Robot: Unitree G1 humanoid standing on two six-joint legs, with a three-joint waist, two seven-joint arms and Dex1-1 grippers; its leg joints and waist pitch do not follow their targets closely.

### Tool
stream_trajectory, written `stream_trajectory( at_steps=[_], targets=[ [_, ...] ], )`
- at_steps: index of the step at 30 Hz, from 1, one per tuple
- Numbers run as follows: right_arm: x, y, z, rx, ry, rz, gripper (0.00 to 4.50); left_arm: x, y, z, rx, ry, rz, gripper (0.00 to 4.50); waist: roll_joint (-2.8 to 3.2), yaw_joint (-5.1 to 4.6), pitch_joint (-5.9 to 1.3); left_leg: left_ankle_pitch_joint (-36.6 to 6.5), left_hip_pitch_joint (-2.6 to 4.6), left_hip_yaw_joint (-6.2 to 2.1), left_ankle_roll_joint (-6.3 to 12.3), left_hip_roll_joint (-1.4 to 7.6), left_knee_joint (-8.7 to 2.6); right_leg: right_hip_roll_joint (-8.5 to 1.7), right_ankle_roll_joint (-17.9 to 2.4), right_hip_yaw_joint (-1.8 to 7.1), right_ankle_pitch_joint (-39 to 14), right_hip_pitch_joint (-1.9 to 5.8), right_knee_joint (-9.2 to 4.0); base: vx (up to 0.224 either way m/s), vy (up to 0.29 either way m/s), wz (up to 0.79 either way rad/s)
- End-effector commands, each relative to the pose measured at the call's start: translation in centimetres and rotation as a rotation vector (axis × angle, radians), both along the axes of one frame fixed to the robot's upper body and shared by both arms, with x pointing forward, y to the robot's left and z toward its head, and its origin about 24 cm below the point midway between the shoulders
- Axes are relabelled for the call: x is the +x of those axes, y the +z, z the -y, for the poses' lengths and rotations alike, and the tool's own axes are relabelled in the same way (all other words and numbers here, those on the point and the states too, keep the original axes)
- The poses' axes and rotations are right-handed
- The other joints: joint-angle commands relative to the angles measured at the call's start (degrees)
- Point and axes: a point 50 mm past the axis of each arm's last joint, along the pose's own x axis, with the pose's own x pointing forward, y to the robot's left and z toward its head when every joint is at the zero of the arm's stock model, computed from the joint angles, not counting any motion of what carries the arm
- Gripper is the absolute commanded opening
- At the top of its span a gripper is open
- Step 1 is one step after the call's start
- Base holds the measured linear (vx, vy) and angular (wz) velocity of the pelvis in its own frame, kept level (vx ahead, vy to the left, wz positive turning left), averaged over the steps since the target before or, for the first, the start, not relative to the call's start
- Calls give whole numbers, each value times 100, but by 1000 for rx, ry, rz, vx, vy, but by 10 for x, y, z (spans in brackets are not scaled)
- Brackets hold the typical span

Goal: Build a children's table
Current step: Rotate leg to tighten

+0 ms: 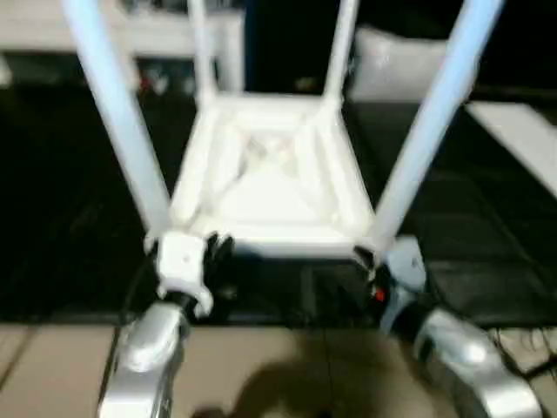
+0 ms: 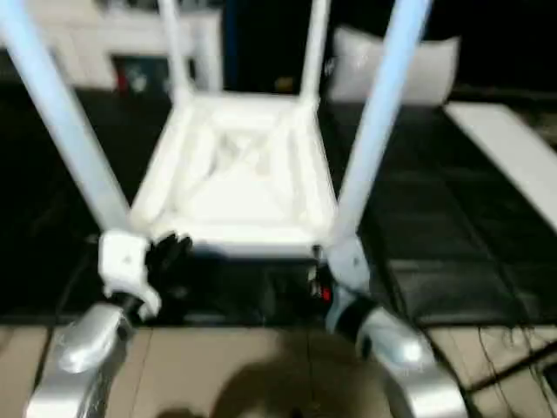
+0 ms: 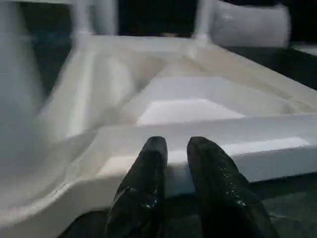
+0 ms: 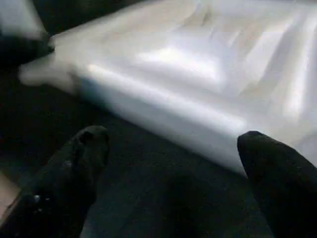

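The children's table (image 1: 270, 174) lies upside down on the black work table (image 1: 61, 226), its ribbed underside facing up. Its legs stand up from the corner sockets: two near ones (image 1: 122, 122) (image 1: 431, 122) and two far ones (image 1: 200, 52) (image 1: 341, 52). My left gripper (image 1: 216, 246) is at the near left corner. Its fingers (image 3: 153, 148) stand a narrow gap apart, tips against the near rim (image 3: 257, 144), with nothing seen between them. My right gripper (image 4: 176, 139) is open wide just short of the near right corner, with the table's side wall (image 4: 163, 109) ahead of it.
A white piece of furniture (image 1: 165, 35) stands at the back left and a pale cushion-like thing (image 1: 392, 61) at the back right. A white board (image 1: 522, 139) lies along the right side. Beige floor and cables (image 1: 522, 348) show below the work table's near edge.
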Motion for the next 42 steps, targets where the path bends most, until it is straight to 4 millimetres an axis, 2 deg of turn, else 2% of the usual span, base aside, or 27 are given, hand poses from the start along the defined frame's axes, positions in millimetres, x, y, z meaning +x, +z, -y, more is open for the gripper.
stream_trajectory(
  at_steps=[1,2,3,4,5,6,7,8,9,10,11,12,13,14,17,19,20,21,22,24,26,30,32,34,35,39,42],
  targets=[
    [0,3,4,6,0,20,450,-2,7,1,0,7,35,96,213,-26,-160,-2196,41,-373,402,1284,-1677,-191,112,289,-181,-225,356,-77,-138,20],
    [-2,3,4,27,5,8,450,-4,6,0,0,9,33,123,182,-49,-174,-2270,-73,-143,705,958,-1599,-305,120,453,185,8,238,-37,-104,6],
    [-2,3,5,42,8,1,450,-5,7,0,0,6,40,123,94,-61,-196,-2254,-40,-96,680,776,-1500,-385,152,613,155,47,55,-37,-104,6],
    [-2,3,5,45,11,5,450,-8,7,0,10,3,38,123,-253,-4,-299,-1586,-125,-76,465,187,-1113,-552,775,1055,-1120,248,-565,2,-143,-17],
    [-3,3,6,44,18,14,450,-10,6,0,10,-6,38,123,-285,149,-291,-337,-336,-144,147,53,-946,-906,1251,1249,-3109,362,-968,5,-133,-13],
    [-2,3,6,39,30,31,450,-13,6,-2,21,5,37,137,-363,163,-350,139,-262,-140,136,18,-947,-786,1350,1263,-3160,301,-987,5,-133,-13],
    [-2,4,6,39,43,49,450,-15,4,-5,21,23,33,137,-392,150,-426,867,-243,-196,238,-11,-1081,-615,1248,1212,-1959,360,-848,26,-105,10],
    [-2,4,6,40,47,54,450,-16,4,-6,16,28,31,153,-400,138,-439,1111,-234,-199,308,-10,-1113,-545,1137,1179,-1149,354,-789,42,-92,11],
    [-1,4,6,43,51,63,450,-17,3,-8,10,40,30,162,-365,104,-422,1396,-222,-171,418,-37,-1130,-437,854,1139,166,330,-740,42,-92,11],
    [1,8,7,59,63,82,450,-21,4,-13,19,66,46,163,-338,65,-431,1593,-290,-181,439,-63,-1144,-384,526,1094,1084,421,-687,39,-73,5],
    [2,9,6,69,71,90,450,-22,5,-15,25,74,56,169,-292,49,-442,1766,-321,-198,445,-9,-1162,-391,188,1039,1695,465,-662,0,0,0],
    [2,10,6,77,81,94,450,-24,5,-17,33,80,61,182,-262,30,-437,1828,-330,-203,428,27,-1175,-375,9,1020,1888,473,-645,0,0,0],
    [2,10,6,77,81,94,450,-24,5,-17,33,80,61,195,-246,10,-434,1807,-270,-171,404,73,-1176,-330,-332,989,1997,424,-658,0,0,0],
    [2,12,5,96,108,99,450,-29,4,-22,57,94,77,201,-246,-29,-413,1740,-300,-181,422,128,-1221,-349,-621,961,1847,459,-670,0,0,0],
    [3,12,5,106,134,107,450,-34,4,-28,80,114,103,207,-224,-47,-379,1298,-267,-166,532,222,-1283,-396,-931,948,1082,440,-763,0,0,0],
    [4,11,5,101,148,120,450,-37,4,-35,106,152,119,232,-223,-70,-349,1034,-266,-160,548,262,-1321,-419,-979,951,660,426,-812,0,0,0],
    [6,11,6,98,141,126,450,-39,3,-41,112,191,113,239,-196,-71,-350,940,-259,-159,532,267,-1325,-424,-1000,953,542,416,-820,0,0,0],
    [12,12,6,97,116,147,450,-40,2,-51,133,265,108,244,-192,-100,-337,666,-251,-148,449,272,-1345,-440,-1016,959,199,411,-861,0,0,0],
    [12,12,6,97,116,147,450,-40,2,-51,133,265,108,248,-193,-113,-332,582,-244,-139,418,275,-1347,-441,-1020,961,111,398,-874,0,0,0],
    [22,17,8,84,61,198,450,-40,5,-67,180,379,129,268,-177,-131,-326,399,-250,-141,329,262,-1360,-437,-981,964,-122,397,-902,0,0,0],
    [26,17,10,73,40,207,450,-38,7,-70,181,393,138,284,-186,-125,-318,264,-232,-127,234,238,-1364,-440,-893,980,-401,375,-940,0,0,0],
    [34,18,21,48,-20,237,450,-29,10,-75,204,347,163,312,-181,-88,-337,452,-237,-121,206,222,-1357,-423,-830,983,-188,358,-915,0,0,0],
    [42,15,38,20,-98,249,450,-16,13,-81,250,292,178,330,-180,-50,-373,544,-206,-113,212,194,-1353,-409,-823,970,-54,344,-895,0,0,0],
    [45,13,48,-8,-152,253,450,-10,12,-82,225,265,164,336,-166,-22,-373,593,-206,-111,162,198,-1357,-426,-855,967,-8,348,-878,0,0,0],
    [46,13,56,-21,-185,256,450,-6,13,-82,205,226,159,356,-185,-18,-383,598,-222,-108,125,202,-1362,-428,-882,967,22,373,-872,0,0,0],
    [47,11,62,-43,-212,253,450,-1,9,-79,196,132,124,364,-191,-5,-411,747,-229,-94,143,185,-1348,-424,-904,967,190,380,-846,0,0,0],
    [44,9,57,-22,-185,249,450,6,7,-85,206,162,100,364,-173,-10,-431,747,-228,-90,206,181,-1338,-433,-912,966,198,384,-852,0,0,0]
  ],
)
